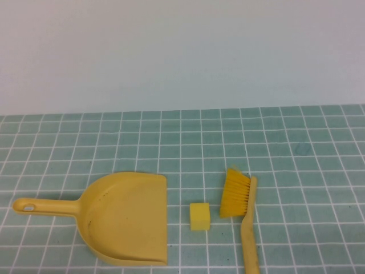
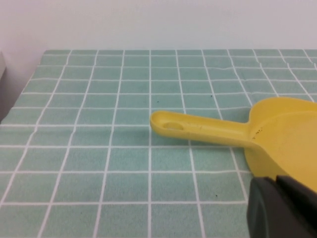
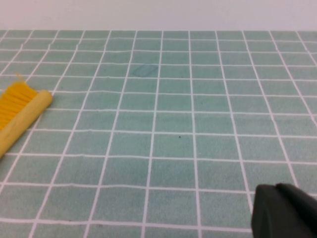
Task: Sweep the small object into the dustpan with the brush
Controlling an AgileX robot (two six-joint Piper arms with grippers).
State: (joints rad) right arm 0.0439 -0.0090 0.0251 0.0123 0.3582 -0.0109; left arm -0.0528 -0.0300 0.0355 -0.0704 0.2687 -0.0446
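Observation:
The yellow dustpan [image 1: 128, 218] lies flat at the near left of the table, handle pointing left and mouth facing right. The small pale-yellow cube [image 1: 199, 216] sits just right of its mouth. Right of the cube lies the brush [image 1: 244, 211], bristles toward the cube and handle running toward the near edge. Neither arm shows in the high view. My left gripper [image 2: 278, 182] is shut and empty, held up well short of the dustpan [image 2: 277, 134]. My right gripper [image 3: 277, 191] is shut and empty over bare tiles, well apart from the brush [image 3: 22, 116].
The table carries a green tiled cloth [image 1: 285, 148] with white grid lines. A plain white wall [image 1: 182, 51] stands behind it. The cloth's left edge [image 2: 20, 94] shows in the left wrist view.

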